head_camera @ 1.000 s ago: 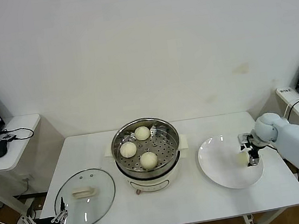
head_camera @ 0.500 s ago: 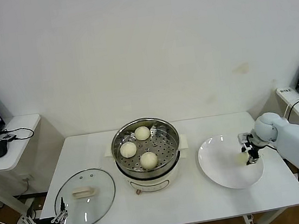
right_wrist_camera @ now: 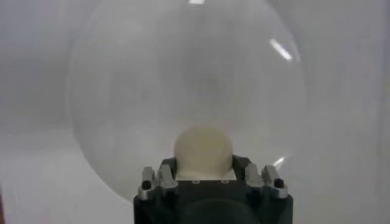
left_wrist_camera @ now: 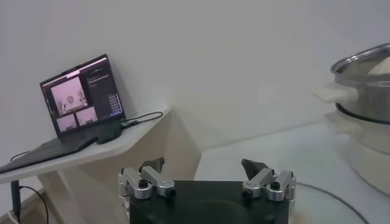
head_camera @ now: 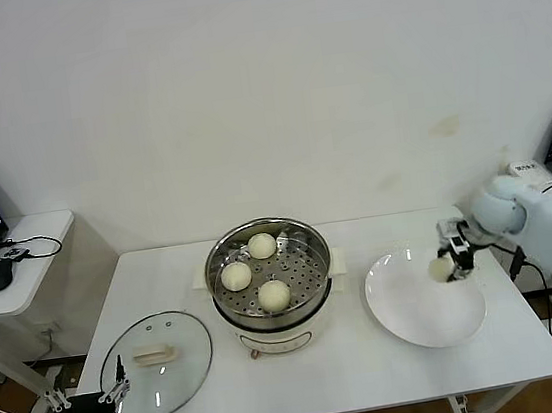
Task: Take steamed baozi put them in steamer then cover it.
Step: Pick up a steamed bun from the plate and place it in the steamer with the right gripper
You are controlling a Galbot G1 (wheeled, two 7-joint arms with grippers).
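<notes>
Right gripper (head_camera: 449, 268) pinches the last bun (head_camera: 439, 269) above the plate (head_camera: 421, 320), bound for the steamer (head_camera: 289, 270); left gripper (left_wrist_camera: 204, 179) waits, fingers wide

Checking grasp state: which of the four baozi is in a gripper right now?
The baozi over the white plate, clamped in the right gripper. The other three baozi sit loose in the steamer, no gripper near.
</notes>
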